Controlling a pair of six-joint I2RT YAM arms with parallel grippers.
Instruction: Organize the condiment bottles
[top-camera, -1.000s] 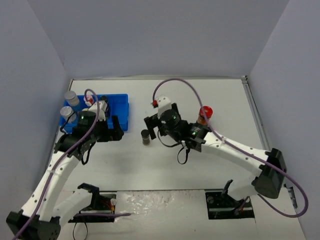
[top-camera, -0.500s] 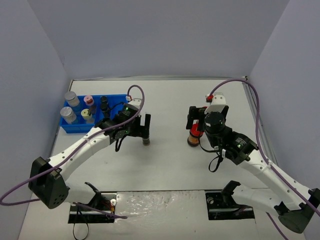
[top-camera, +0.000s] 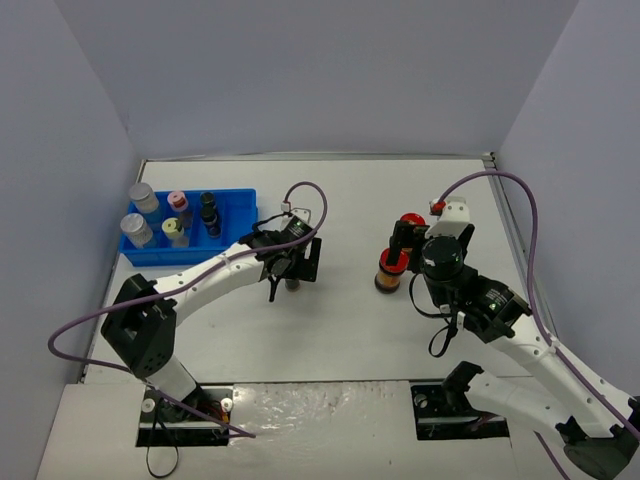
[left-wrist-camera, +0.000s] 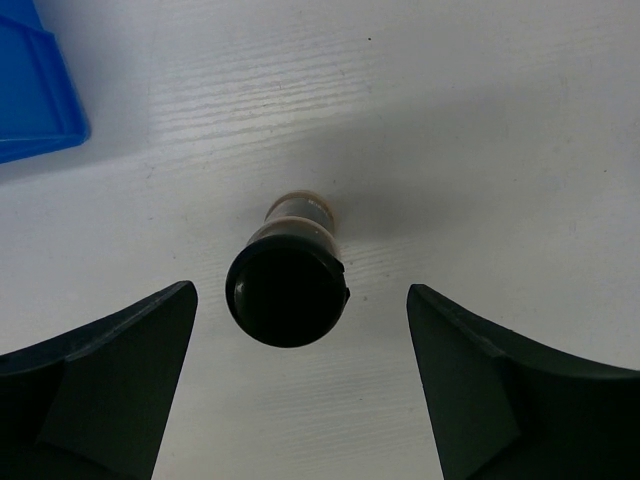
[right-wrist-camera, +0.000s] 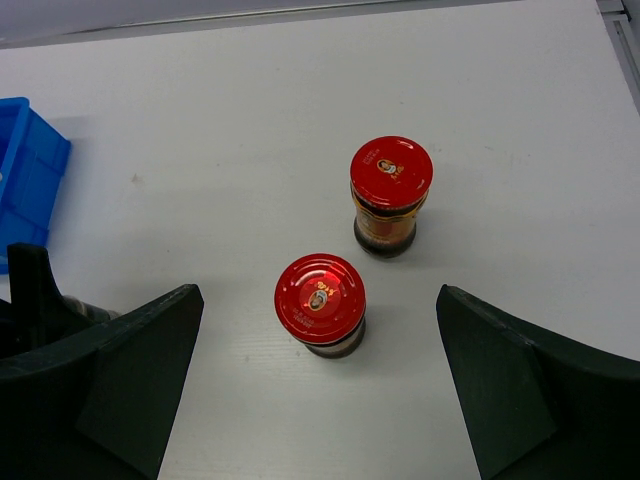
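Observation:
A black-capped bottle (top-camera: 292, 283) stands upright on the white table right of the blue tray (top-camera: 243, 236). My left gripper (top-camera: 293, 266) hangs over it, open. In the left wrist view the bottle's cap (left-wrist-camera: 285, 290) sits between the spread fingers, touching neither, and the gripper (left-wrist-camera: 299, 300) is above it. Two red-lidded jars (top-camera: 388, 270) (top-camera: 410, 221) stand at centre right. My right gripper (top-camera: 398, 250) is open above them. In the right wrist view the near jar (right-wrist-camera: 320, 298) lies between the fingers of that gripper (right-wrist-camera: 320, 300), and the far jar (right-wrist-camera: 391, 172) is beyond.
The tray holds two silver-lidded jars (top-camera: 142, 196) (top-camera: 134, 228), a pink-capped one (top-camera: 177, 200), a yellow-green-capped one (top-camera: 173, 228) and black-capped bottles (top-camera: 208, 204). A tray corner (right-wrist-camera: 30, 165) shows in the right wrist view. Grey walls enclose the table.
My left arm swung from the tray to above the black-capped bottle. My right arm left that bottle and moved right, over the red-lidded jars.

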